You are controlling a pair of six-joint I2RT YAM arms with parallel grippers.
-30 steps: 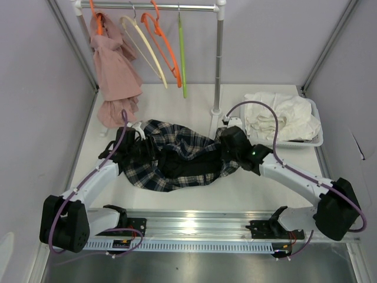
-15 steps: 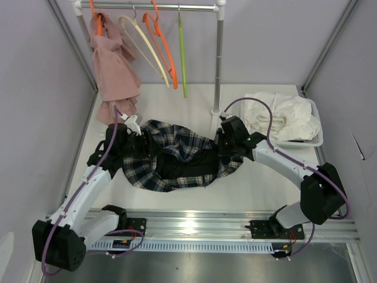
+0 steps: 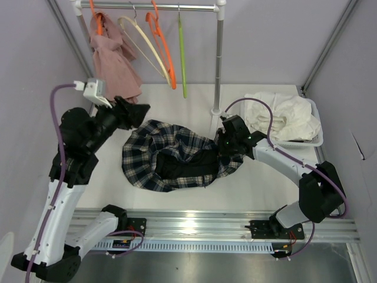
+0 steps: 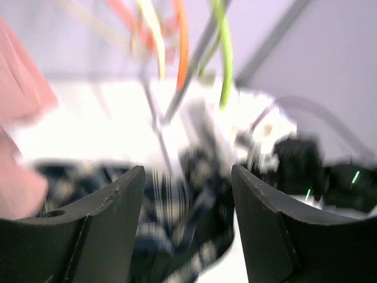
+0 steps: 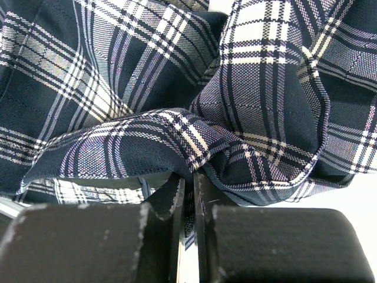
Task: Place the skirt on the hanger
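Across the middle of the table (image 3: pixel 259 183) lies the plaid skirt (image 3: pixel 171 159), bunched in a loose heap with its dark lining showing, well apart from the hangers on the rail (image 3: pixel 153 7) behind it. The right end effector (image 5: pixel 188 186) sits at the heap's right edge with its fingers pressed nearly together on a fold of the plaid, so it has only a thin pinch of cloth. The left end effector (image 4: pixel 187 177) hovers above the skirt's left side, spread wide with nothing between its fingers. It points toward the orange hanger (image 3: pixel 165 47), the cream hanger (image 3: pixel 144 47) and the green hanger (image 3: pixel 182 59). The likely trouble is that small pinch: if the right arm lifts, the fold may slide out, or one layer may come up alone and leave the waistband buried. The hangers hang close together, so a reach for one could snag its neighbour or the pink garment (image 3: pixel 115 68) beside them. The left wrist view is too blurred to judge that clearance.
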